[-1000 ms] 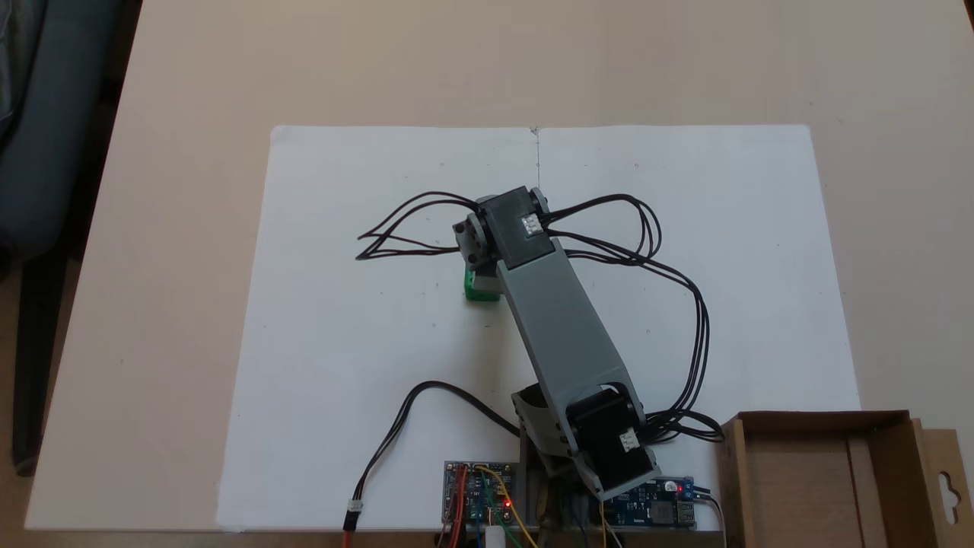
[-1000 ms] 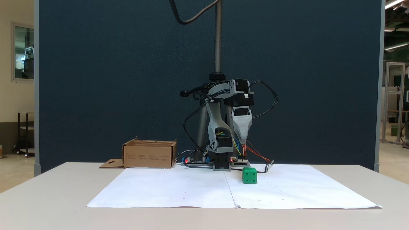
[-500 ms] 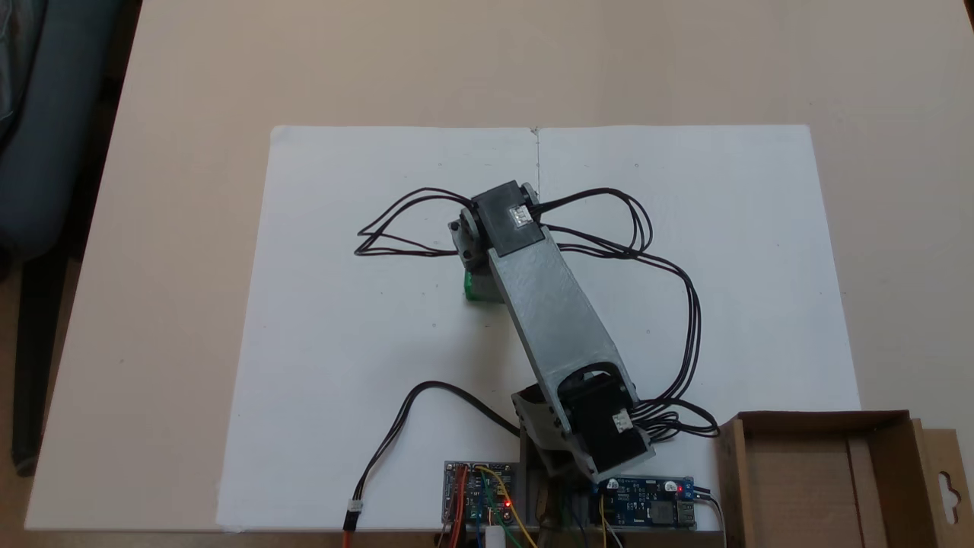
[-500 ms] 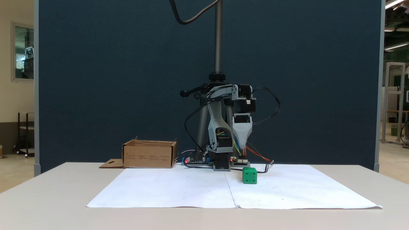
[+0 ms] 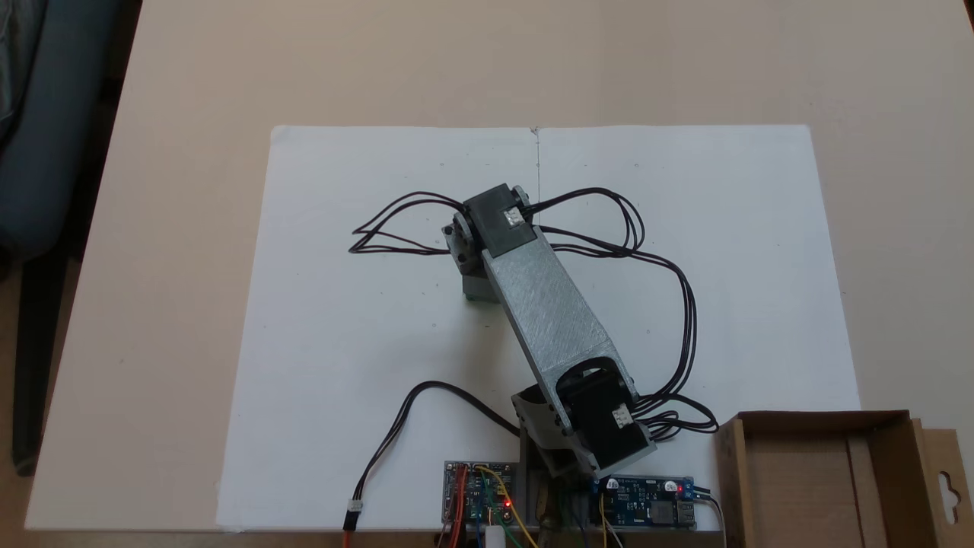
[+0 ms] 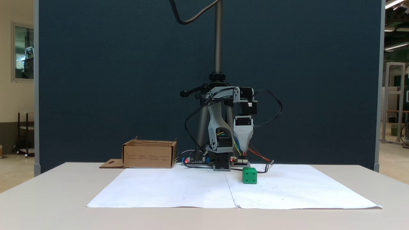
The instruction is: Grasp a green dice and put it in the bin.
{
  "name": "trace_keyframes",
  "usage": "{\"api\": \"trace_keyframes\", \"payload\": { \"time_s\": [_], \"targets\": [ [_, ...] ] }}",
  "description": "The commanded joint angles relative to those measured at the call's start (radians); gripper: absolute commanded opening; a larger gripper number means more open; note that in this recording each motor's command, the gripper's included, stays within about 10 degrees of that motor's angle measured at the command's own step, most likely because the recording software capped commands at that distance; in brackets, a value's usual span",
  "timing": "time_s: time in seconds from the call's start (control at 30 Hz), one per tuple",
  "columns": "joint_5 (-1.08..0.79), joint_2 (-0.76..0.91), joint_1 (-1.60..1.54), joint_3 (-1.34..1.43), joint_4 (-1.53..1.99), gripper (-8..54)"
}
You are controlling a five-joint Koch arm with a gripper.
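From above, you see the arm (image 5: 552, 320) reaching from its base at the near edge of the paper (image 5: 342, 304) out toward the middle of the sheet. The dice (image 5: 473, 291) lies on the paper, and almost all of it is hidden under the wrist; a thin sliver of green shows at the left side of the wrist. Black cables (image 5: 662, 266) loop out on both sides of the wrist. The bin (image 5: 806, 476) sits off the paper's lower right corner as this view shows it, its hang-hole flap (image 5: 943, 487) on the far right. Circuit boards (image 5: 479, 491) with lit red lights sit beside the arm's base, at the paper's near edge.

From the front, you see the dice (image 6: 249, 175) resting on the paper (image 6: 179, 191), just right of the centre fold, in front of the arm's base. The gripper (image 6: 244, 149) points straight down above the dice, a little to its left, with clear space between its tip and the top of the dice. Only one grey tapered jaw faces you, so you cannot tell whether the jaws are apart or together. The bin (image 6: 149, 155) stands well left of the dice, at the far edge of the table (image 6: 48, 198), beyond the paper's back left corner.
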Motion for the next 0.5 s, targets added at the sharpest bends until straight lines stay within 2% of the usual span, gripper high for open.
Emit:
{"api": "trace_keyframes", "payload": {
  "time_s": [0.0, 0.47],
  "targets": [
    [0.075, 0.002, -0.025, -0.006, -0.037, 43.8],
    [0.075, -0.095, -0.061, 0.021, -0.051, 43.9]
  ]
}}
